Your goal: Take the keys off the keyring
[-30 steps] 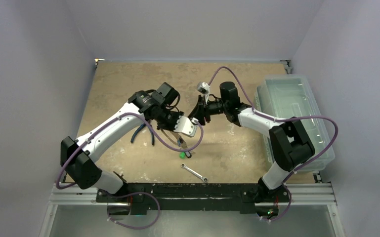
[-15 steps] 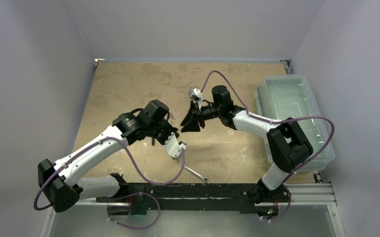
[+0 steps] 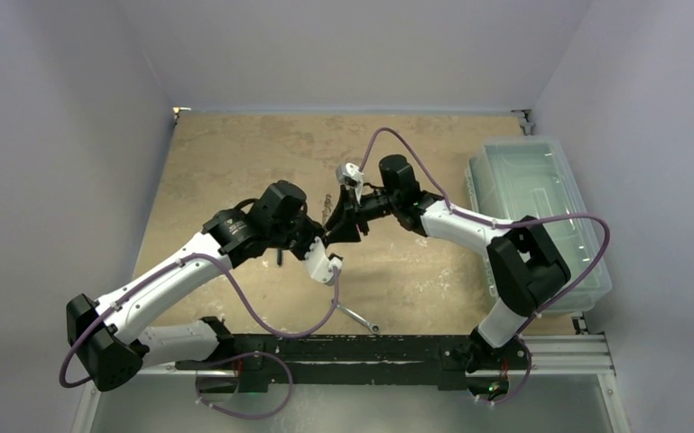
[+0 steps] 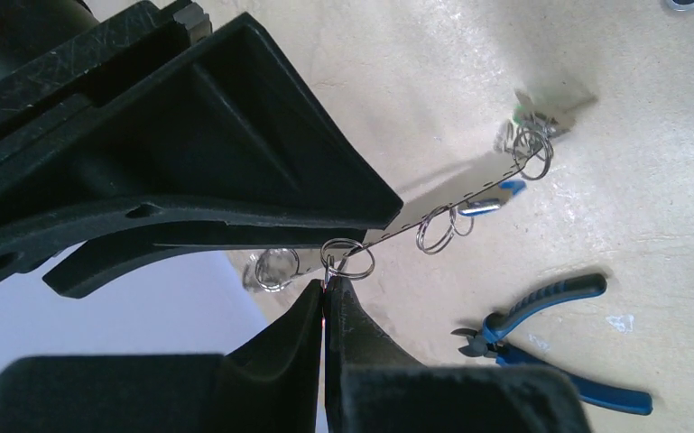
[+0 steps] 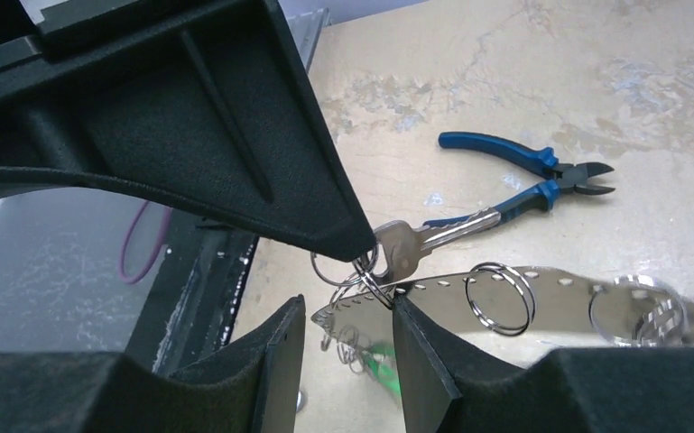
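**Split ring pinched, key ready to come off**

The keyring [image 4: 397, 228] is lifted above the middle of the surface [image 3: 235, 162], where my two grippers meet. In the left wrist view it runs edge-on toward 2 o'clock, strung with little rings, and a blue-headed key [image 4: 492, 197] sits partway along it. A silver key [image 5: 415, 244] hangs from a small split ring [image 4: 347, 259] right at the tips.

My left gripper [image 4: 327, 287] is clenched on the edge of that small split ring. My right gripper [image 5: 350, 311] has its fingers parted, straddling the keyring's pointed end. I cannot tell whether either finger touches it.

I judge the step in hand to be working this ring off the loop. I would clamp the right gripper firmly on the keyring's end first. Then I would draw the left away slowly along the loop's own line, so the ring slides rather than twists. I would keep everything raised, clear of the blue-handled pliers [image 4: 541, 307] at 4 o'clock and, in the top view, the wrench [image 3: 356, 317] at 6 o'clock.
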Tool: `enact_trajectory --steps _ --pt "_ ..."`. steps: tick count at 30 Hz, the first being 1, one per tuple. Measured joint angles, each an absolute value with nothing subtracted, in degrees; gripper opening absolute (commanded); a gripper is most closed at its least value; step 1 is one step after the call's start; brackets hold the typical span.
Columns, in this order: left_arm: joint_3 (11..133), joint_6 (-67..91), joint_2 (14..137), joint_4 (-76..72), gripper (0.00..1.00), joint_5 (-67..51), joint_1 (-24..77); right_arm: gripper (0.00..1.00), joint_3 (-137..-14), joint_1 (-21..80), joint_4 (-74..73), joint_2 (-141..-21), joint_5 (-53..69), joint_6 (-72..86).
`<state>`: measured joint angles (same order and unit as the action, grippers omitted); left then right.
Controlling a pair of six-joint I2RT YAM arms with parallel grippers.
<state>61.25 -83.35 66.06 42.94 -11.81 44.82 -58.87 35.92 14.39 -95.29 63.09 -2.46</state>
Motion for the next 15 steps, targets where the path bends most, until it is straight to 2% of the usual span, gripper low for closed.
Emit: enact_trajectory --steps 7,15 --pt "61.25 -82.02 66.02 42.89 0.0 -12.6 44.82 0.42 -63.55 35.68 5.91 -95.15 62.61 -10.28" --pt "61.21 -82.06 66.02 42.89 0.0 -13.26 44.82 0.46 -67.83 34.2 -6.81 -93.93 62.04 -21.65"
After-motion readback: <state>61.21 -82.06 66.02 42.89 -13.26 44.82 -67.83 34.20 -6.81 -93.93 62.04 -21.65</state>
